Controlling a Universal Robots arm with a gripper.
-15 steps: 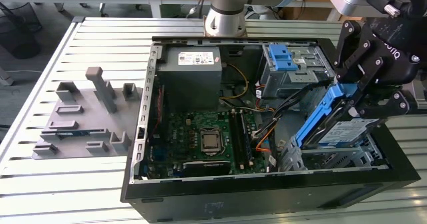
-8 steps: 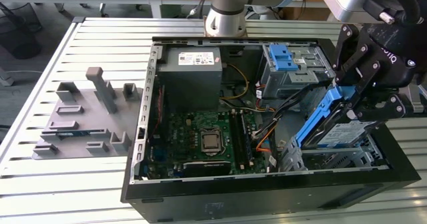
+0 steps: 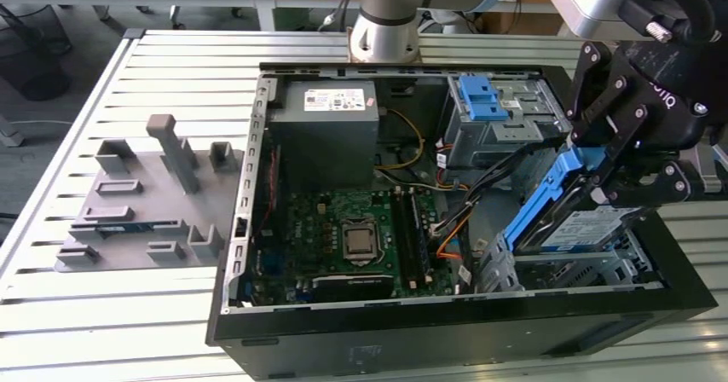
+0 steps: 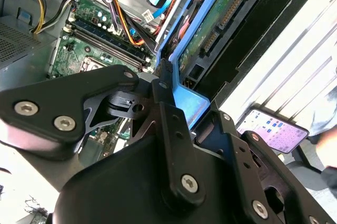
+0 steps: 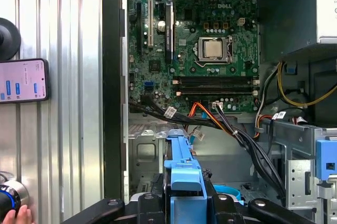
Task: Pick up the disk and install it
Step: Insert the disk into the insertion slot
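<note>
The disk [image 3: 586,226] is a silver drive with a blue-and-white label and blue side rails. It hangs steeply tilted over the metal drive bay [image 3: 580,269] at the front corner of the open computer case [image 3: 244,186], on the exterior view's right. My gripper [image 3: 609,186] is shut on its upper end. In the second wrist view the gripper [image 4: 179,98] clamps the disk [image 4: 210,29], whose green circuit-board underside faces the camera. In the first wrist view the disk's blue rail [image 5: 181,174] runs out from the gripper [image 5: 181,203] toward the bay floor.
Inside the case lie the motherboard [image 3: 341,237], a grey power-supply box [image 3: 324,122], a blue latch bracket [image 3: 483,101] and cable bundles [image 5: 210,121] close to the bay. A grey fixture [image 3: 148,203] sits beside the case. A phone [image 5: 21,80] and a hand [image 5: 16,216] are on the table.
</note>
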